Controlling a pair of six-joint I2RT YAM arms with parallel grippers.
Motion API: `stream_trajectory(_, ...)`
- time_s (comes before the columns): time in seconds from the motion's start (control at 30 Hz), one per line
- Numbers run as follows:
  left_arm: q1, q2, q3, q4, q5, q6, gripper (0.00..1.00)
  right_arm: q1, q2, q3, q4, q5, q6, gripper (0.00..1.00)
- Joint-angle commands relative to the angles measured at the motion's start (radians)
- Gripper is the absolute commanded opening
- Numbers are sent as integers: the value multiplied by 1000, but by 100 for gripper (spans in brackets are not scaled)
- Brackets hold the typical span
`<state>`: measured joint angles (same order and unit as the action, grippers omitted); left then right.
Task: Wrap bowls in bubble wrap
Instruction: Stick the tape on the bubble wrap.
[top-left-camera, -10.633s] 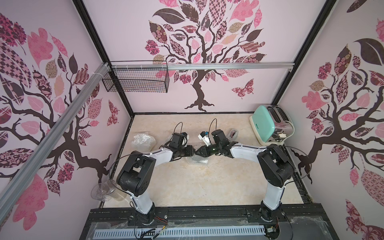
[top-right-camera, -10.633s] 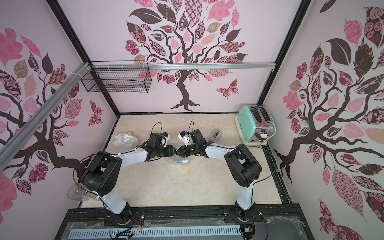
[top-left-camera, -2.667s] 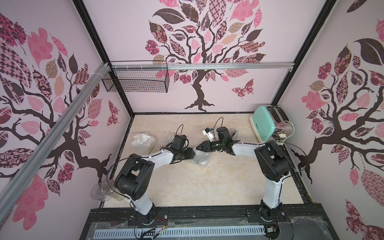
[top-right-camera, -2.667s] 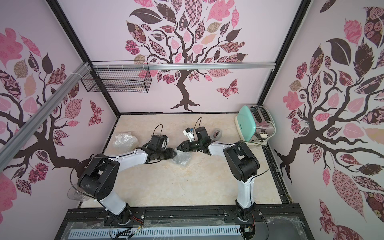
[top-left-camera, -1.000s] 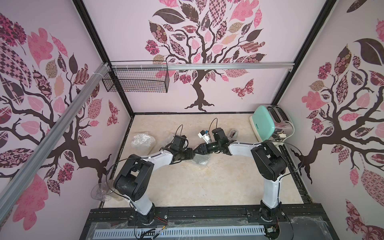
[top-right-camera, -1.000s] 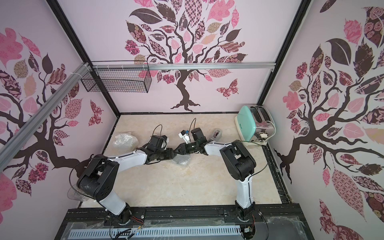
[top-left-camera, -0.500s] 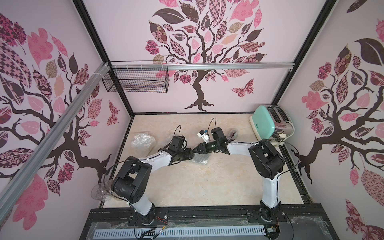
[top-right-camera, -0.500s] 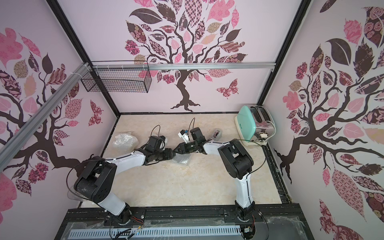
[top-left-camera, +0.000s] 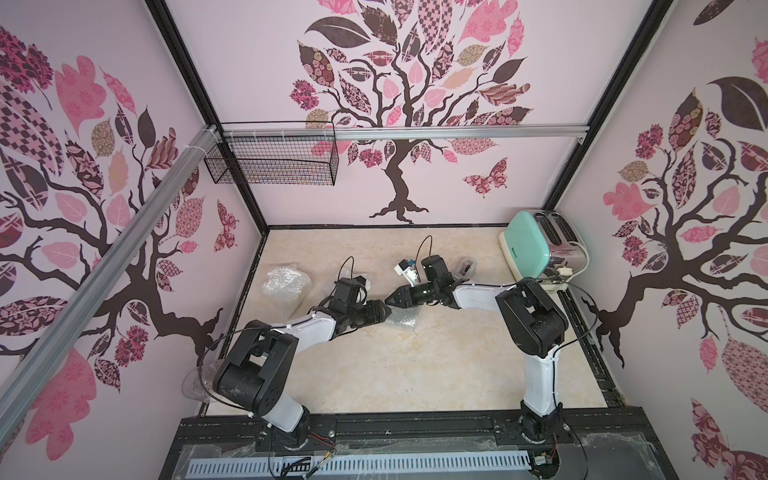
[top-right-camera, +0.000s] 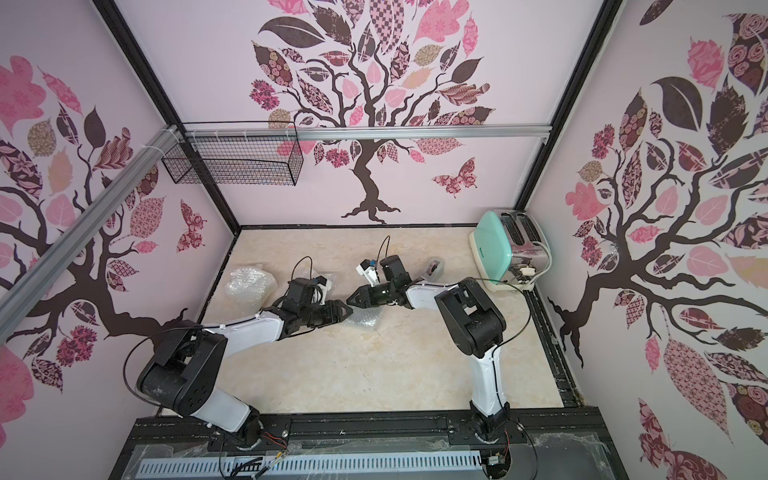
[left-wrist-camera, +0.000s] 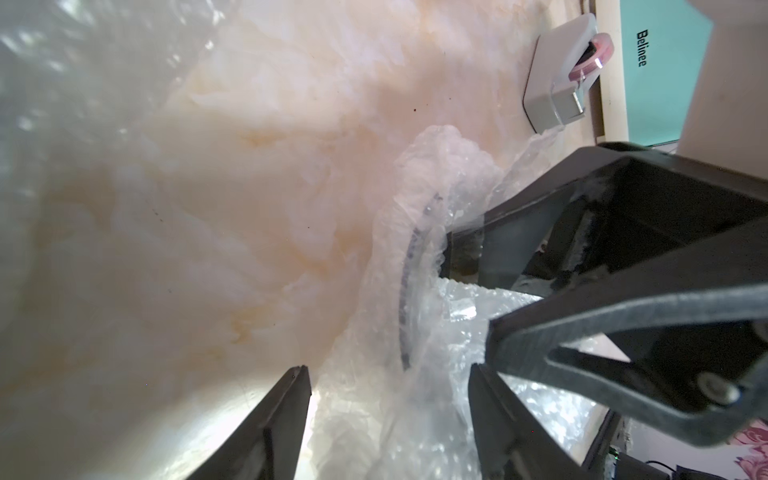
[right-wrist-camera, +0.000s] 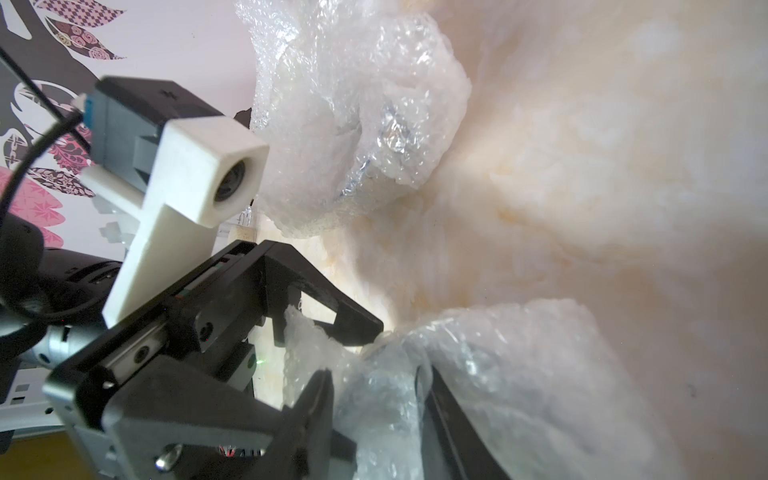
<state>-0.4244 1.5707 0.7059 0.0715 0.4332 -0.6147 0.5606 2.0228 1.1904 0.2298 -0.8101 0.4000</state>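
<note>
From the front rail, the two arms reach away from me across the desk (top-left-camera: 374, 374) and meet nose to nose at its middle. The bowl (left-wrist-camera: 405, 266) sits there, bundled in the bubble wrap (top-left-camera: 402, 326), just under the two tips and a shade to my side of them. Only a dark arc of its rim shows through the plastic, so I cannot tell how it is tilted. The left hand (top-left-camera: 384, 311) comes in from the left with its fingers spread, straddling the bundle with loose wrap between them and nothing pinched. The right hand (top-left-camera: 390, 299) comes in from the right and is part open around a gathered fold of the wrap at the rim. Both are equally near. To my eye the next tuck depends on that fold lying between the two tips, with the right hand loose around it while the left is free to take a fresh bite. Farther back, well apart, lie a second bundle (top-left-camera: 284, 284) on the left, a tape dispenser (top-left-camera: 467, 267) and a toaster (top-left-camera: 530, 245).
</note>
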Motion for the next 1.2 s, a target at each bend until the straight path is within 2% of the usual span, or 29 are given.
stream_trajectory(0.0,1,10,-3,83,58,-25,67,10,31,2,-29,21,-4,38)
stream_trajectory(0.37,3,119,41,130,59,-36,67,11,28,-2,-32,14,-2,38)
stream_trajectory(0.63,4,175,49,100,-5,-41,58,10,20,-11,-32,15,-3,38)
stream_trajectory(0.9,3,200,67,60,-30,-40,50,10,11,-26,-29,21,-3,39)
stream_trajectory(1.17,3,168,40,83,-1,-51,50,10,19,-28,-20,33,2,40)
